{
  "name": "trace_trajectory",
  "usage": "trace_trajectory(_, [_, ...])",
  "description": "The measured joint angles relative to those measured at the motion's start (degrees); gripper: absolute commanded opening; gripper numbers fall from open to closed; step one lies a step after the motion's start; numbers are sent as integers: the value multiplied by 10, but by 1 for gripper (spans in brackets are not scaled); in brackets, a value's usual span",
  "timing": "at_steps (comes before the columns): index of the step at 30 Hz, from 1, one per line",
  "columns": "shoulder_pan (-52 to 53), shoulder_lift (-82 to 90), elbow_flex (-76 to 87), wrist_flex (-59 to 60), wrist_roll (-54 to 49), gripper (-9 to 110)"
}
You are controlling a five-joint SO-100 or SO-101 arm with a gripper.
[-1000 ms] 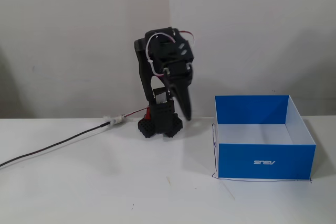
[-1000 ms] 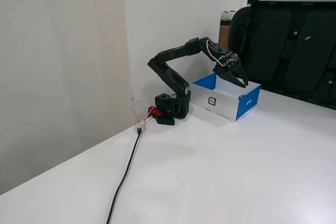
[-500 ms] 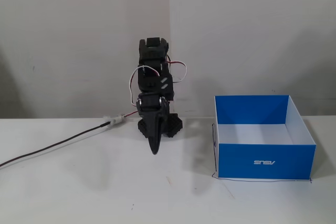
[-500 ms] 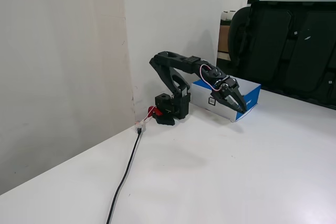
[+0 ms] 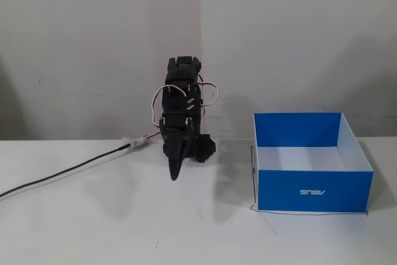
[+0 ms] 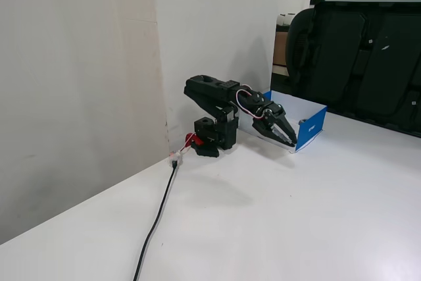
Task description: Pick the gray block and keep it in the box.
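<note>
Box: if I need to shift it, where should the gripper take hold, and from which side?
Take the box by the top rim of the wall nearest the gripper, on the left in a fixed view, coming down from above. It has no lid and thin upright walls, so one finger can go inside, one outside; the box looks too wide to span.

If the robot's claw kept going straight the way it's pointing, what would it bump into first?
Probably just the white table. The gripper points forward and down, with its tip some way above the tabletop. The blue box sits off to the side, apparently out of its line, though depth is hard to judge.
</note>
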Motion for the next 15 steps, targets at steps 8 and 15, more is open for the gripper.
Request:
trace_trajectory(8, [-12, 326, 136, 139, -38, 0])
trace_trajectory(15, [-9, 339, 138, 192, -39, 0])
